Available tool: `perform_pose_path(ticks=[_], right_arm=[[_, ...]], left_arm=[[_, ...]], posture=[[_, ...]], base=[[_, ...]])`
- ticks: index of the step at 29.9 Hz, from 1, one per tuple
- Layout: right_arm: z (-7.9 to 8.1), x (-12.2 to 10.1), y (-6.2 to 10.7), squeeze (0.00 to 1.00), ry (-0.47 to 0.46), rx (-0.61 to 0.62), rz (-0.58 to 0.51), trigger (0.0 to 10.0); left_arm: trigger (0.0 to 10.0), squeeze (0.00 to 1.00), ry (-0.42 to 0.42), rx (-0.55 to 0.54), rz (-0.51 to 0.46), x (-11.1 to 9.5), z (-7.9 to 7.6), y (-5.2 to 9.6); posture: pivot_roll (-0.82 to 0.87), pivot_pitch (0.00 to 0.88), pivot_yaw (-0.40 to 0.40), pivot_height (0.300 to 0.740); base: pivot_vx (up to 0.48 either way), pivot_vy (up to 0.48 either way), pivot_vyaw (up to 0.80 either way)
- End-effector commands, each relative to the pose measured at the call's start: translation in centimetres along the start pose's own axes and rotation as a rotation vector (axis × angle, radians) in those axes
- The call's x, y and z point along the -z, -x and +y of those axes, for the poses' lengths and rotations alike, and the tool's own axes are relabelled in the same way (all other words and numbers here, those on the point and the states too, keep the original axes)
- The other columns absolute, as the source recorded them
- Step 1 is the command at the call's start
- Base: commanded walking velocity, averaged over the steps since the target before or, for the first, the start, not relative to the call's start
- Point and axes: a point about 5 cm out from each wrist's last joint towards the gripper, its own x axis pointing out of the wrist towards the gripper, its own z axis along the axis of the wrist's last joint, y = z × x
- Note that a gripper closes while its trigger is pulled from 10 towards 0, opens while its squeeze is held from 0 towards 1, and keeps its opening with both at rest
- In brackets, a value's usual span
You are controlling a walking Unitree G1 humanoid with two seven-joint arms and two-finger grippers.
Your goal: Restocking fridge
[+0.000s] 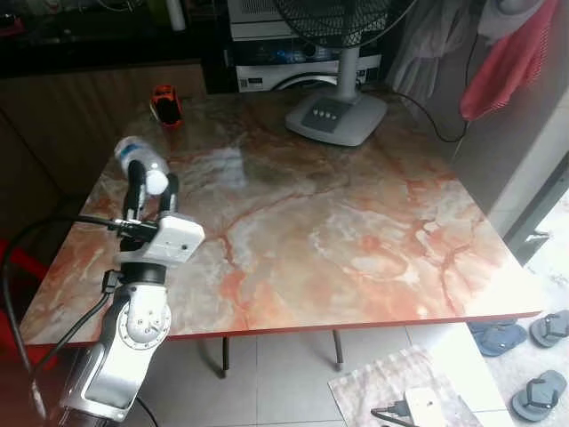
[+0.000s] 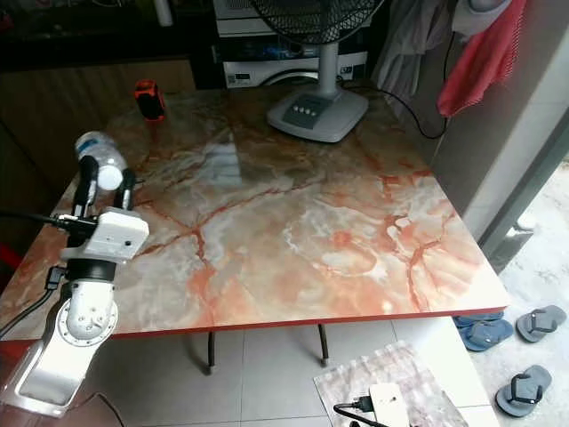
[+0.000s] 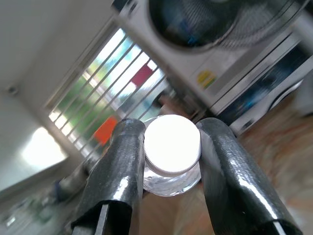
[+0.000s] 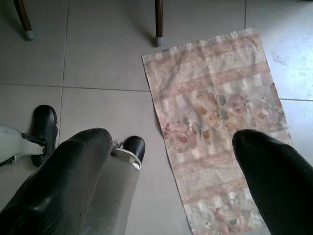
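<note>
**Water bottle held above the tabletop's left edge**

We saw our left gripper (image 1: pixel 149 189) raised over the left edge of the marble tabletop (image 1: pixel 338 231), its two black fingers (image 3: pixel 120 166) closed against the neck of a clear plastic water bottle (image 1: pixel 140 163). The head views showed the bottle tilted, its white cap (image 3: pixel 172 144) turned toward us and its body pointing away toward the far left corner. They also showed a small red and black object (image 1: pixel 165 105) resting near that far left corner and a grey standing fan (image 1: pixel 336 114) with its base on the far edge of the tabletop. A red cloth (image 1: pixel 507 62) hung at the far right, and sandals (image 1: pixel 524 356) lay on the floor beside the right edge.

The left wrist view gave what the head views could not: the cap sat squarely between the two fingers, with the clear neck just beneath it touching both. Whether the bottle held any water we could not tell. Behind it, blurred, stood a white appliance (image 3: pixel 234 58) and a barred window (image 3: pixel 112 83).

The right wrist view showed our right gripper (image 4: pixel 171 186) hanging low with its fingers wide apart and holding nothing, above grey floor tiles (image 4: pixel 98 58) and a floral mat (image 4: pixel 220 127).
</note>
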Motion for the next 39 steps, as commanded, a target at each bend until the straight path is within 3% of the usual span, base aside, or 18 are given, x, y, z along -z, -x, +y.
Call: perform_pose_path(ticks=[1, 5, 9, 17, 27, 39], right_arm=[[-0.1, 0.0, 0.0, 0.0, -0.002, 0.004, -0.005, 10.0], [-0.1, 0.0, 0.0, 0.0, -0.004, 0.002, -0.005, 10.0], [-0.1, 0.0, 0.0, 0.0, -0.001, -0.004, -0.001, 10.0], [-0.1, 0.0, 0.0, 0.0, -0.001, -0.004, -0.003, 10.0], [-0.1, 0.0, 0.0, 0.0, -0.004, -0.002, -0.004, 10.0], [0.0, 0.1, 0.0, 0.0, -0.011, -0.005, -0.004, 10.0]], left_arm=[[10.0, 0.0, 0.038, 0.077, -0.036, -0.4, -0.8, 0.1], [10.0, 0.0, 0.16, 0.164, -0.012, -0.6, -1.8, 0.6], [10.0, 0.0, 0.39, 0.192, 0.074, -0.7, -2.4, 0.7], [10.0, 0.0, 0.599, 0.26, 0.066, -1.8, -2.8, -0.1], [10.0, 0.0, 0.739, 0.279, 0.095, -2.1, -2.0, -0.8], [10.0, 0.0, 0.715, 0.282, 0.112, -2.1, -2.5, -1.1]], posture=[[0.01, 0.031, 0.037, 0.74], [0.01, 0.03, 0.035, 0.74], [0.02, 0.034, 0.03, 0.74], [0.01, 0.034, 0.03, 0.74], [0.01, 0.033, 0.03, 0.74], [0.01, 0.037, 0.037, 0.74]], base=[[0.0, 0.0, 0.0], [0.0, 0.0, 0.0], [0.0, 0.0, 0.0], [0.0, 0.0, 0.0], [0.0, 0.0, 0.0], [0.0, 0.0, 0.0]])
